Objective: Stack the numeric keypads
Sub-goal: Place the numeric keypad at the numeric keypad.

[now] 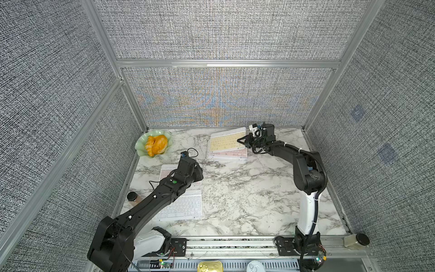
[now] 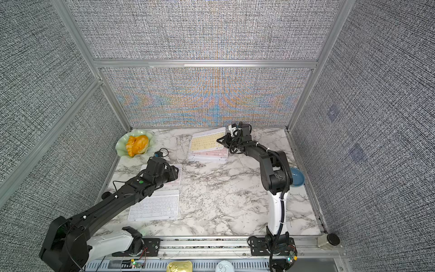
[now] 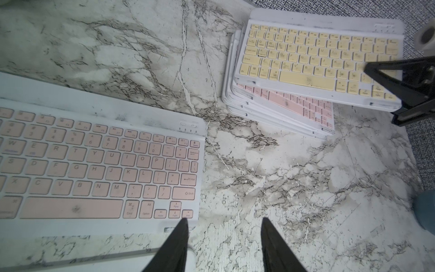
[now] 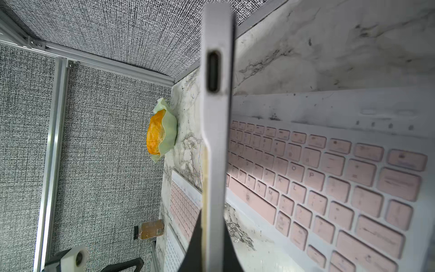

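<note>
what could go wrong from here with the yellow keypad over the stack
1. The right gripper pinches the yellow keypad by one short edge only, and it sits rotated over the stack; released like this it would likely land crooked.
2. The stack's layers are fanned out, so a nudge could spread them further.
3. The open left gripper has one fingertip over the corner of the loose pink keypad; descending may shove it.
</note>
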Available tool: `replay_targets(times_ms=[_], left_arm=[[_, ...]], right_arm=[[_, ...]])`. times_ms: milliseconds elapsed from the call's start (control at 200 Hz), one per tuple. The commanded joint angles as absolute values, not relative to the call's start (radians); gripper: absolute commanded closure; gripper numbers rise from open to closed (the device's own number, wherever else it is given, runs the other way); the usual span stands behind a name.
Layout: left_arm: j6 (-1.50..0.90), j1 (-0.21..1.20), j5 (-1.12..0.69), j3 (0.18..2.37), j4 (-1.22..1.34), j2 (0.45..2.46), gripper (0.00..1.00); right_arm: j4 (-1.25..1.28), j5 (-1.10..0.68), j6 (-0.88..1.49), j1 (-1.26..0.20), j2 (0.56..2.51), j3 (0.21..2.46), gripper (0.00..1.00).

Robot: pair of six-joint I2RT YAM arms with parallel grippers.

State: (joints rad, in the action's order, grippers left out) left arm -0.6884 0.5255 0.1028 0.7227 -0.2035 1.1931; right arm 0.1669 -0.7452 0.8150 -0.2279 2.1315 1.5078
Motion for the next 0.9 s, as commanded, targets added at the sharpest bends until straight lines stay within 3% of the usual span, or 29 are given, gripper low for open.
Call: replay_targets(times_ms=[0, 185, 625, 896], left_arm=[[-0.687, 0.523, 0.102, 0.724, -0.181, 1.202, 0.49], [-0.686, 0.522, 0.097, 0.727, -0.18, 1.212, 0.49], [-0.69, 0.522, 0.09, 0.715, -0.175, 1.216, 0.49], [-0.695, 0.522, 0.086, 0.706, -0.168, 1.217, 0.49]], right_arm=[[0.199, -0.782, 0.833, -0.218, 2.134, 1.502, 1.0], [0.175, -0.797, 0.83, -0.201, 2.159, 1.51, 1.0], [0.006, -0.722, 0.755, -0.193, 2.202, 1.571, 0.78], [-0.056, -0.673, 0.717, -0.193, 2.205, 1.586, 0.71]])
